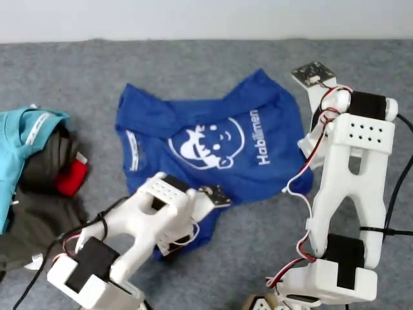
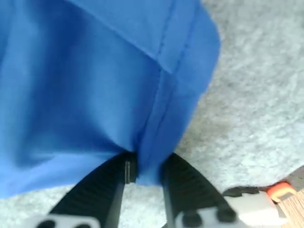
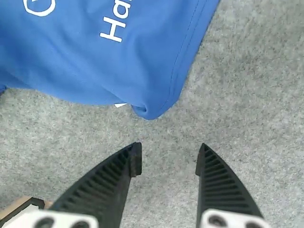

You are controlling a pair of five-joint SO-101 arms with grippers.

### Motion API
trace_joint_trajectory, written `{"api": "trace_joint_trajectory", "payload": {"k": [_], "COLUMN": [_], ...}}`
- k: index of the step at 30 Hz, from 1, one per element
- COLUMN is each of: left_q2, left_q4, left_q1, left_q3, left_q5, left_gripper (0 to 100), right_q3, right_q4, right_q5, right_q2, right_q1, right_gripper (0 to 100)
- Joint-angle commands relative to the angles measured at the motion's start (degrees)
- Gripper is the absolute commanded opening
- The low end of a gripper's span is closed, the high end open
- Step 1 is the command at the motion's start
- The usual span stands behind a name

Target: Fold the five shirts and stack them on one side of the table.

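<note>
left gripper (image 2: 142, 173) on blue shirt (image 1: 213, 139) hem

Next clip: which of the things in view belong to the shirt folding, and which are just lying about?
Belongs to the job:
blue shirt, spread on the table
pile of other shirts at one side
left gripper, jaws shut on the blue shirt's edge
right gripper, jaws open beside a shirt corner

Just lying about:
small white and orange item at the table's edge, too unclear to identify
</note>
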Motion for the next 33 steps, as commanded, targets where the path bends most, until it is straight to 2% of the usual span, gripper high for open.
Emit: {"api": "trace_joint_trajectory", "payload": {"k": [1,6,12,17,23,29,33], "left_q2": [-5.7,-18.8,-31.6,-36.0,-36.6,-36.3,-36.2], "left_q4": [-3.2,2.2,10.3,15.3,16.9,16.4,14.5], "left_q1": [0.0,-6.1,-22.1,-33.3,-45.7,-47.2,-47.5], "left_q3": [-0.7,-1.7,-7.3,-13.5,-21.0,-20.6,-20.0], "left_q5": [-0.4,-3.0,-12.2,-17.2,-17.8,-17.7,-17.6], "left_gripper": [1,1,1,1,1,1,1], "right_q3": [-2.8,-2.8,-2.8,-2.5,-2.2,8.2,18.1], "right_q4": [0.5,0.5,0.7,4.4,4.5,3.8,-1.6], "right_q5": [0.0,0.0,1.1,4.5,4.4,4.5,4.4], "right_q2": [-2.9,-2.9,-2.9,-2.8,-2.2,-2.2,-2.8], "right_q1": [0.6,1.6,3.7,1.5,-2.9,-13.0,-18.9], "right_gripper": [19.4,19.3,19.3,19.3,19.3,19.3,19.3]}}
